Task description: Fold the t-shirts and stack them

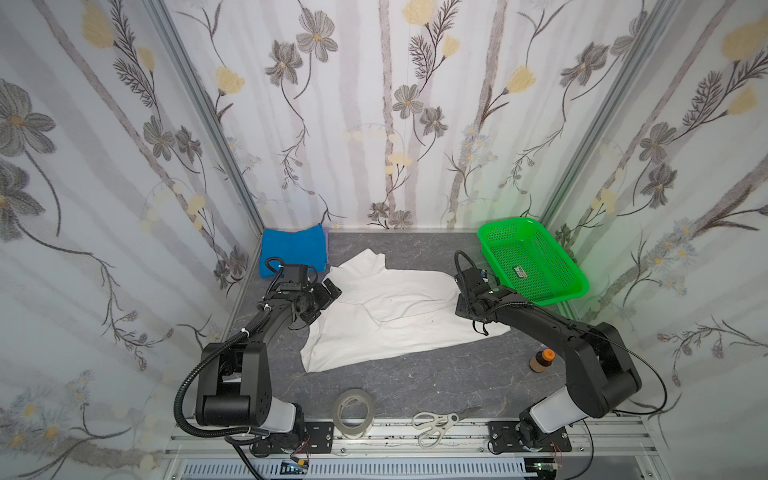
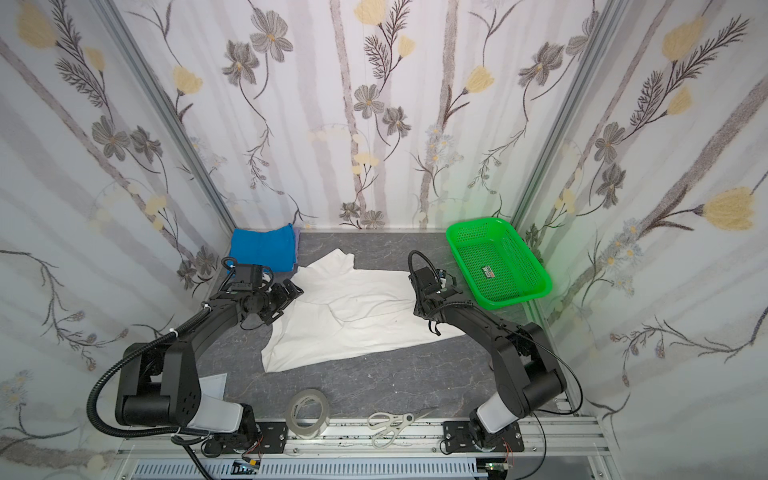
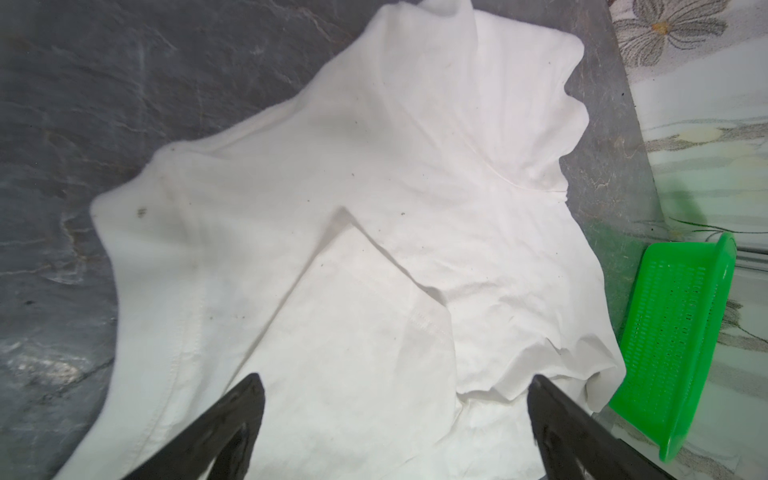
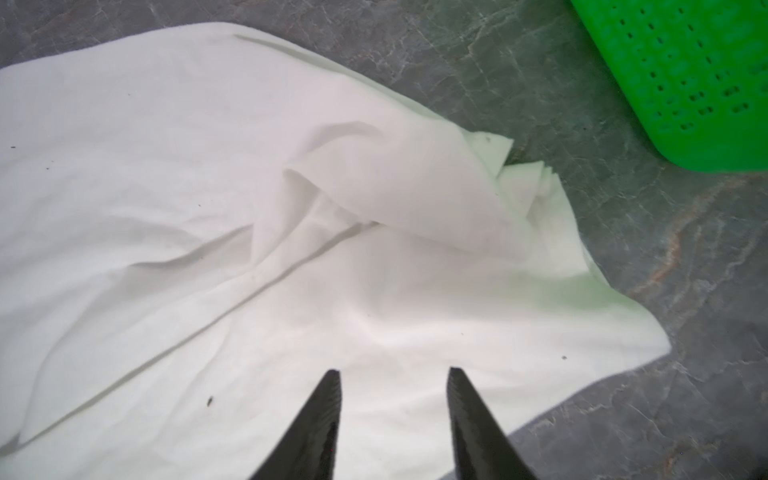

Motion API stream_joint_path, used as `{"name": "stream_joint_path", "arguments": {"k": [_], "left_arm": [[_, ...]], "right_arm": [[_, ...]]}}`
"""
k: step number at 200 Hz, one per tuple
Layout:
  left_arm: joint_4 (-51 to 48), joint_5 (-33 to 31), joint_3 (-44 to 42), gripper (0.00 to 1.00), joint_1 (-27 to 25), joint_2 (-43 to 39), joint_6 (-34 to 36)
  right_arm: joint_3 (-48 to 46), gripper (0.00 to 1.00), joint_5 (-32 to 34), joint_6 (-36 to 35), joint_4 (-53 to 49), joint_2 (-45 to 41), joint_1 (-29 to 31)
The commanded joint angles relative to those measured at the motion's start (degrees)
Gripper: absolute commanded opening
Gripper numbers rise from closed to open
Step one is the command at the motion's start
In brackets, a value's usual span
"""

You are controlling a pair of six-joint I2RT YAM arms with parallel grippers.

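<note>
A white t-shirt point(image 1: 386, 307) point(image 2: 353, 307) lies spread and rumpled across the middle of the grey table, plain side up. One corner is folded over near the basket point(image 4: 415, 195). A folded blue t-shirt point(image 1: 293, 247) point(image 2: 264, 247) sits in the far left corner. My left gripper point(image 3: 397, 378) point(image 1: 322, 302) hovers open at the white shirt's left edge, nothing between its fingers. My right gripper point(image 4: 395, 370) points down over the shirt's right edge with its jaws apart; the cloth lies loose below them.
A green mesh basket point(image 1: 536, 262) point(image 4: 685, 75) stands at the far right, close to the right wrist. Near the front edge lie a tape roll point(image 1: 353, 411) and white scissors point(image 1: 436, 422). A small brown bottle point(image 1: 540, 359) stands by the right arm.
</note>
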Motion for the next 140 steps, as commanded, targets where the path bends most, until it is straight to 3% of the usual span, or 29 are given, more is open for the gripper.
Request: {"name": "stream_joint_path", "arguments": {"k": [1, 47, 80, 111, 140], "left_arm": [[1.2, -0.8, 1.0, 1.00, -0.1, 1.0, 0.1], [0.8, -1.2, 1.7, 1.00, -0.4, 0.4, -0.1], [0.7, -0.4, 1.1, 1.00, -0.9, -0.5, -0.8], [0.3, -0.9, 0.7, 1.00, -0.9, -1.9, -0.5], [0.8, -0.2, 0.2, 1.00, -0.9, -2.2, -0.8]], "right_arm": [[1.2, 0.51, 2.7, 1.0, 3.2, -1.1, -1.0], [15.2, 0.50, -2.8, -1.5, -0.7, 11.7, -6.3], [20.3, 0.55, -7.2, -4.0, -1.7, 17.1, -2.9], [15.5, 0.79, -7.7, -2.5, -2.2, 15.6, 2.5], [6.4, 0.84, -8.3, 0.9, -1.0, 13.1, 3.0]]}}
